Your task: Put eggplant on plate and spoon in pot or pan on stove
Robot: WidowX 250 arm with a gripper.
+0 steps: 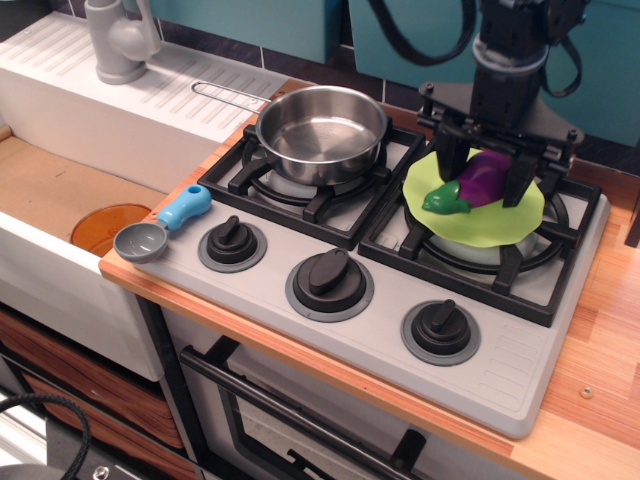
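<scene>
The purple eggplant point(484, 177) with its green stem cap lies low over the lime-green plate point(505, 225), which sits on the right burner of the grey stove point(400, 330). My gripper point(482, 182) stands over the plate with a finger point(444, 160) close on each side of the eggplant, shut on it. The eggplant touches the plate or hangs just above it. The steel pot point(322, 132) sits empty on the left burner. The spoon point(165, 226), blue handle and grey bowl, lies at the stove's front left corner.
Three black knobs point(330, 272) line the stove front. An orange disc point(108, 226) lies in the sink well at the left. A grey tap point(120, 40) stands at the back left. The pot's wire handle point(225, 93) points left over the drainer.
</scene>
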